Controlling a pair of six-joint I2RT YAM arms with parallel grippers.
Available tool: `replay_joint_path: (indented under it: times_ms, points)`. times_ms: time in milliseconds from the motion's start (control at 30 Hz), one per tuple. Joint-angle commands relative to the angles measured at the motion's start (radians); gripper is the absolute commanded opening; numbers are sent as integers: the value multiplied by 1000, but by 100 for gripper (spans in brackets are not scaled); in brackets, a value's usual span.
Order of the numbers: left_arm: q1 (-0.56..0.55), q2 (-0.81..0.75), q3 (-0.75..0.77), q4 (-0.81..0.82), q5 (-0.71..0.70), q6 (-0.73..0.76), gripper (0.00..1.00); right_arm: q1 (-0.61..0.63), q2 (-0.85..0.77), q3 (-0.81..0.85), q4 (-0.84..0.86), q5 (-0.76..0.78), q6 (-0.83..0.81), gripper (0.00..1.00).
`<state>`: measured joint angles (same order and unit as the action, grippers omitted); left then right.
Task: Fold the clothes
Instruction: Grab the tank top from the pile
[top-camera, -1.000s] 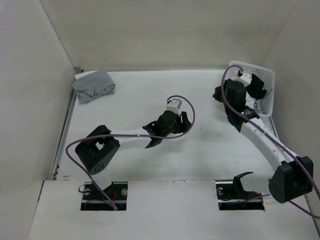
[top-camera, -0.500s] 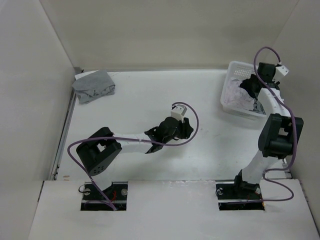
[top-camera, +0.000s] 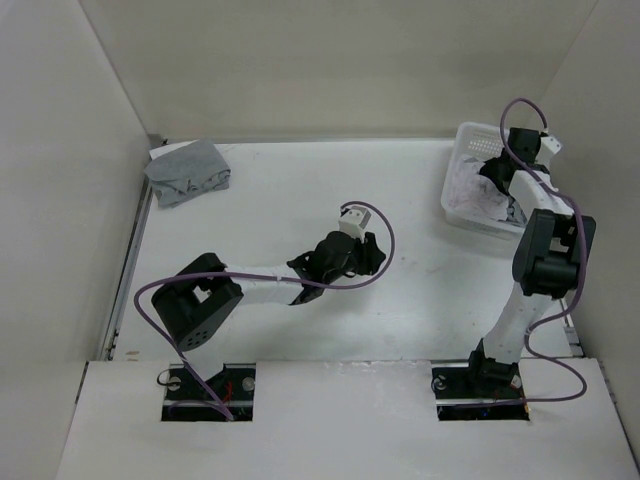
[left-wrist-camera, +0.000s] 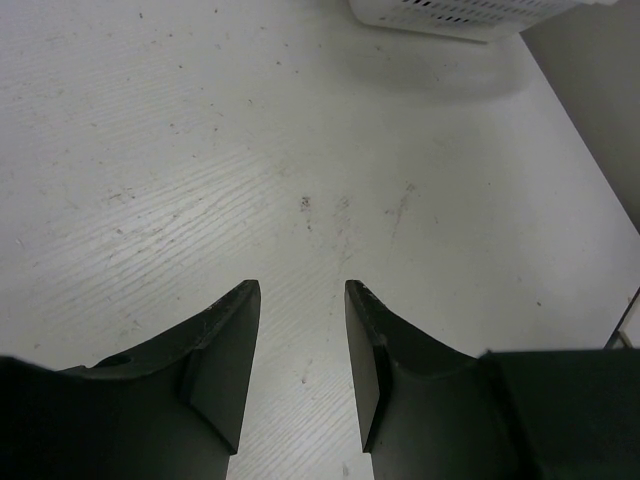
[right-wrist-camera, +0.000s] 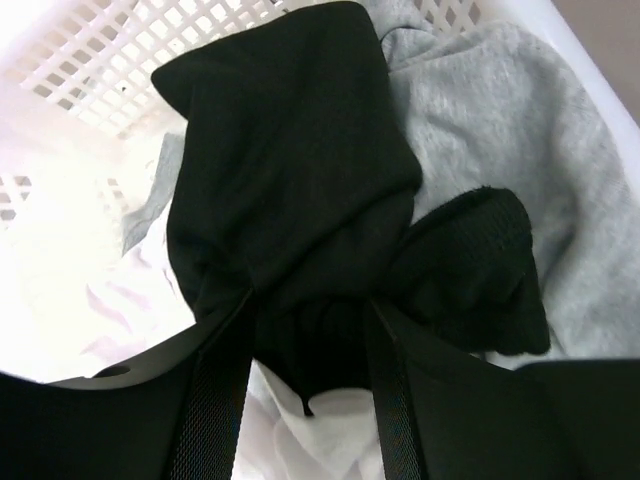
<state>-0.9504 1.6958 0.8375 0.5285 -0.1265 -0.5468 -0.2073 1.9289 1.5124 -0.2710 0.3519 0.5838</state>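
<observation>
Left arm (top-camera: 265, 285), right arm (top-camera: 550, 255): black joints, white links, purple cables (top-camera: 390, 240), matte black fingers (left-wrist-camera: 215, 350); white wrist box (top-camera: 352, 216), perhaps a camera.

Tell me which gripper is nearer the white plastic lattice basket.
Right. The right gripper is inside the white plastic lattice basket, over a black fabric garment. The left gripper hovers over the white table's middle, well apart from the basket.

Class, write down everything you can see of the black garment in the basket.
The black garment is soft, matte fabric, crumpled in a heap on a grey garment and white clothes inside the white lattice basket. A thicker knitted-looking part sticks out sideways. Its bunched lower end sits between the right tool's fingers; whether they pinch it is unclear.
</observation>
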Motion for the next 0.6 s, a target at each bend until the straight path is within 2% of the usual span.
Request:
replay_joint_path:
  times_ms: [0,67,133,233,400,467,567]
  points:
    - [20,-5,-8,57,13,-5,38,-28,22,52,39,-14,16,45]
    - [25,-4,-9,57,13,-8,38,-30,15,42,61,-14,27,19]
    - [25,1,-8,59,13,-8,38,-27,-37,-6,136,-17,33,5]
    - [26,4,-8,59,14,-8,38,-25,-206,-130,321,-1,42,1]
    - [35,1,-9,61,14,-8,38,-11,-453,-228,452,31,54,1]
    - [45,-5,-18,73,14,-13,38,-4,-508,-289,478,-22,135,0]
    - [51,-13,-31,85,10,-18,38,12,-573,-375,551,-16,152,0]
